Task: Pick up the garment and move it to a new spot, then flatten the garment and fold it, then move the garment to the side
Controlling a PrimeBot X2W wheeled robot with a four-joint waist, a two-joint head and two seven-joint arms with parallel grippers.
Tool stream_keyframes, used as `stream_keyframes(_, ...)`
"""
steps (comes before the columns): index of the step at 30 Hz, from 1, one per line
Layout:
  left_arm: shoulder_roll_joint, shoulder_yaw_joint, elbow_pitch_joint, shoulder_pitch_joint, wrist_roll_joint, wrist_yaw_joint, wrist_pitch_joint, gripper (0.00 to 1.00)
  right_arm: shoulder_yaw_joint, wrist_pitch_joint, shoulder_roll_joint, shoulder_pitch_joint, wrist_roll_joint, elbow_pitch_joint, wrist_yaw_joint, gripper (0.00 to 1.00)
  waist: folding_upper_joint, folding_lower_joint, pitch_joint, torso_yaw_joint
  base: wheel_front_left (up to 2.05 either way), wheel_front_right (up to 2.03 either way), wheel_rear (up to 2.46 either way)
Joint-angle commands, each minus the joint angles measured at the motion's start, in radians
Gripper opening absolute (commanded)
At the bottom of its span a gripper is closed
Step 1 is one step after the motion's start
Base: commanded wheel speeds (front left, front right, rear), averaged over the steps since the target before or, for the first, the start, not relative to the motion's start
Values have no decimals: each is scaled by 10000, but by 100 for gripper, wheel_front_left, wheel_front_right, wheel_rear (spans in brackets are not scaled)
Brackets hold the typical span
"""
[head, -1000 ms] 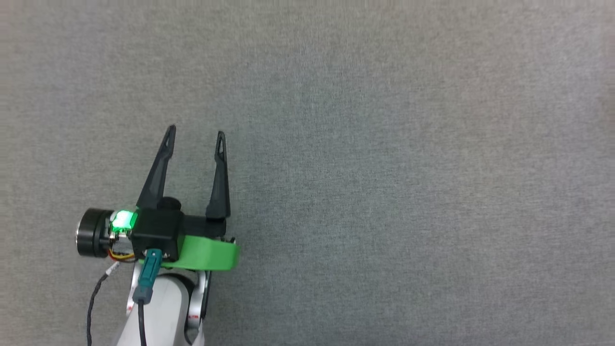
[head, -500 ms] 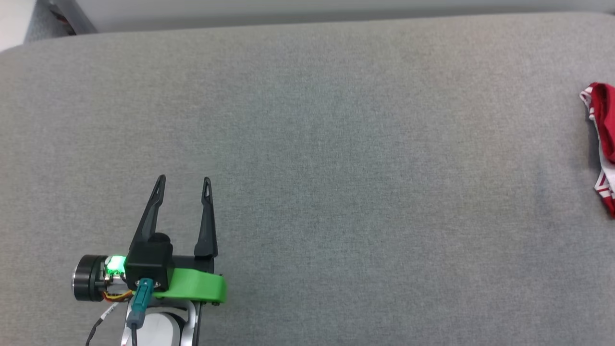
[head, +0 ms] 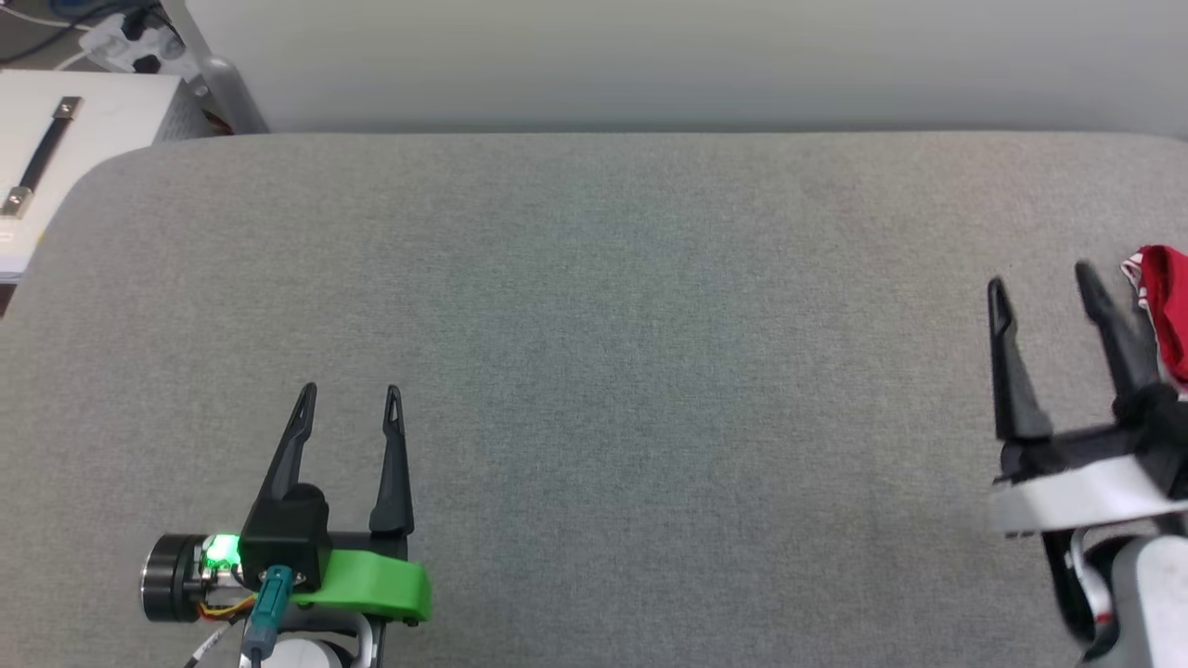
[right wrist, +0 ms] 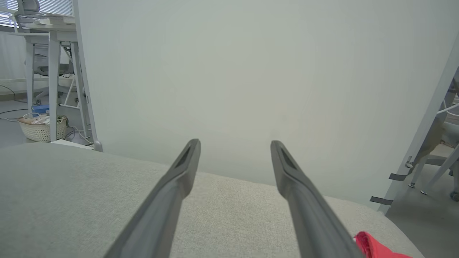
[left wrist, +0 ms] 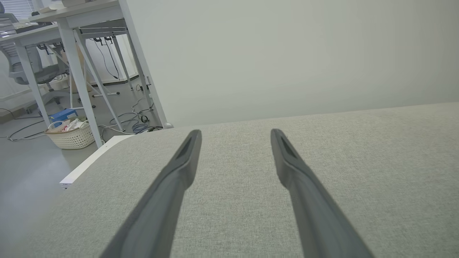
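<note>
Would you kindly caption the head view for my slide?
Left gripper and right gripper open over grey table; garment at right edge.

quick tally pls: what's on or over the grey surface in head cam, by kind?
Grippers: 2, the left gripper and the right gripper, both open and empty
Garments: 1, the red garment at the view's right edge
Total: 3

Bright, even, soft light casts only faint shadows; the right hand seems slightly blurred.
</note>
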Motion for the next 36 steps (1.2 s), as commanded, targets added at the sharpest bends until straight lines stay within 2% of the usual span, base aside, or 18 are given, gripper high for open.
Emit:
stream_keyframes(1, -40, 40, 30, 161, -7, -57, -59, 100, -6, -45, 132, 306, 20, -79, -9, 100, 0, 1, -234, 162, 0, 0, 0)
stream_keyframes(8, -65, 67, 70, 453, 51, -172, -59, 100, -187, -46, 780, 1641, 251, -152, -9, 100, 0, 1, -529, 205, 0, 0, 0)
stream_keyframes(16, -2, 104, 167, 694, 80, -340, -59, 100, -160, -46, 1069, 2626, 350, -195, -9, 100, 0, 1, -830, 240, 0, 0, 0)
stream_keyframes(36, -102, 219, 288, 992, 52, -614, -59, 100, -15, -47, 1310, 3076, 250, -98, -9, 100, 0, 1, -1030, 253, 0, 0, 0)
